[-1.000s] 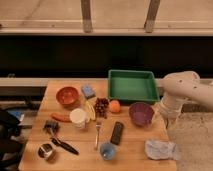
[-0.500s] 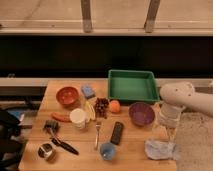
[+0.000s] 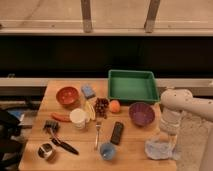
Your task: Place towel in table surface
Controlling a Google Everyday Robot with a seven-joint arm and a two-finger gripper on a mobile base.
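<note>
1. Pale blue-grey cloth, the towel [image 3: 159,149], is lying crumpled at the near right corner of the wooden table [image 3: 134,154], close to both the front and right edges.
2. The gripper [image 3: 167,139] is being held just over the towel's far side. It is part open, not clenched on the cloth.
3. The white arm [image 3: 176,102] is being bent down from beyond the table's right edge.
4. Open wood is showing left of the towel as far as a blue cup [image 3: 107,150], a fork [image 3: 97,134] and a black remote [image 3: 117,133].
5. A metal tin [image 3: 46,151] and a black-handled tool [image 3: 64,145] are lying at the near left.
6. A purple bowl [image 3: 141,113] is standing just behind the towel, near the arm and crowding that side.
7. At mid-table an orange [image 3: 115,106], grapes [image 3: 102,106] and a white cup [image 3: 78,118] are being kept well apart from the towel.
8. Farthest back, a red bowl [image 3: 67,96], a blue sponge [image 3: 88,91] and a green tray [image 3: 132,86] are lining the rear edge.
</note>
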